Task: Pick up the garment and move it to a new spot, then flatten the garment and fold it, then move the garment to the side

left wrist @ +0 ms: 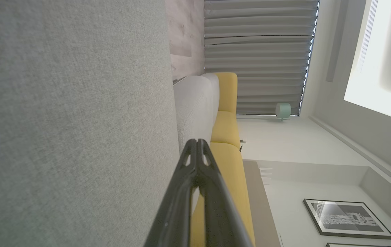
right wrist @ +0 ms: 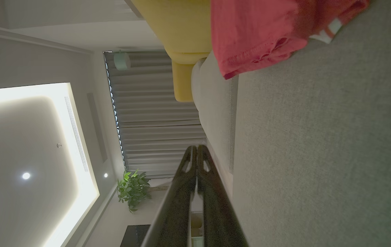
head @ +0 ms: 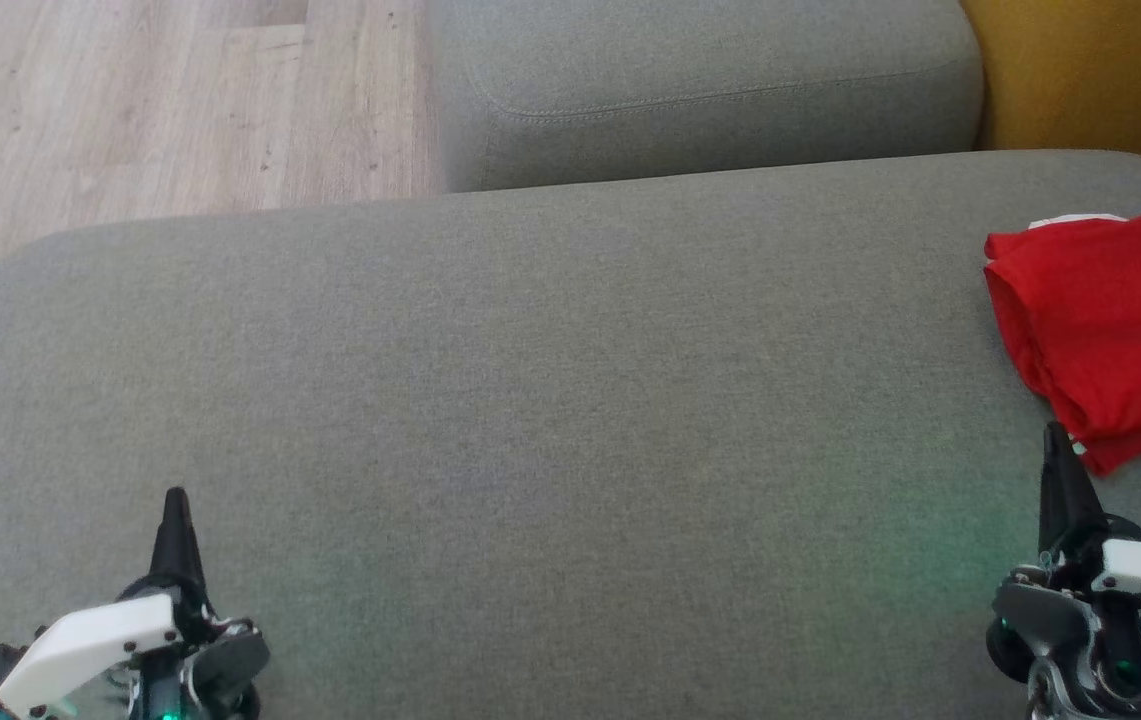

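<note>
The red garment (head: 1110, 330) lies folded over on the grey sofa seat (head: 530, 400) at three o'clock in the head view, cut by the frame's edge; the right gripper (head: 1055, 432), at five o'clock, has its fingers pressed together on nothing, its tip just beside the garment's near corner; the left gripper (head: 175, 497), at seven o'clock, is likewise closed and empty, well apart from the cloth.
</note>
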### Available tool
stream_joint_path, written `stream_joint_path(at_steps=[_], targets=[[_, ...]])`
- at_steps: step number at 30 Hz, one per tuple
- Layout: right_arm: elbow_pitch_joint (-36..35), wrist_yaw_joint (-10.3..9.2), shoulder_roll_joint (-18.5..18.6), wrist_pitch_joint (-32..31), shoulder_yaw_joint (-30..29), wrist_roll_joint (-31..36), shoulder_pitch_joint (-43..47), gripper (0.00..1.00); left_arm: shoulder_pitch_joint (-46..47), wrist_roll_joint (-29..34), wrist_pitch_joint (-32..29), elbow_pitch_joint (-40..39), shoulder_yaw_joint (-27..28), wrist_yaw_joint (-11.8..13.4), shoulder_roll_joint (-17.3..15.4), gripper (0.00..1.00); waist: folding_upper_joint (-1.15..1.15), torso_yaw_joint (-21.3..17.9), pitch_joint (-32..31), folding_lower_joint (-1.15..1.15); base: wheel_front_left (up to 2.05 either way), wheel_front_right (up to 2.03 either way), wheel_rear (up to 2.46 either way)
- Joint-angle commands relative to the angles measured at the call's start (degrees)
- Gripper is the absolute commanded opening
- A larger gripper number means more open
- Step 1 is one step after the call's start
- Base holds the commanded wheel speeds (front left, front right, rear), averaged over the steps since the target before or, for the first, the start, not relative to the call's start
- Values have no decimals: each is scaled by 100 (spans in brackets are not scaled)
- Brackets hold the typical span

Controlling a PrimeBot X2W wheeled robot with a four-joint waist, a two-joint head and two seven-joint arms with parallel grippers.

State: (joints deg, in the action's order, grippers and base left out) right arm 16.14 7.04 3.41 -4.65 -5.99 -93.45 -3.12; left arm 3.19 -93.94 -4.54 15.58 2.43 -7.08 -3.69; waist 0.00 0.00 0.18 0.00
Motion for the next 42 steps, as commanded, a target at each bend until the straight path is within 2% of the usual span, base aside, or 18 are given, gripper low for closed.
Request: stream_joint_path(at_steps=[1,42], targets=[[-221,45,58,-60,101,0,-292,0,285,29,-52,-162,231,-41,-48,0,0,0,0,0,0,0,0],[-217,45,12,-113,35,55,-298,0,291,91,-111,-158,305,-41,4,0,0,0,0,0,0,0,0]])
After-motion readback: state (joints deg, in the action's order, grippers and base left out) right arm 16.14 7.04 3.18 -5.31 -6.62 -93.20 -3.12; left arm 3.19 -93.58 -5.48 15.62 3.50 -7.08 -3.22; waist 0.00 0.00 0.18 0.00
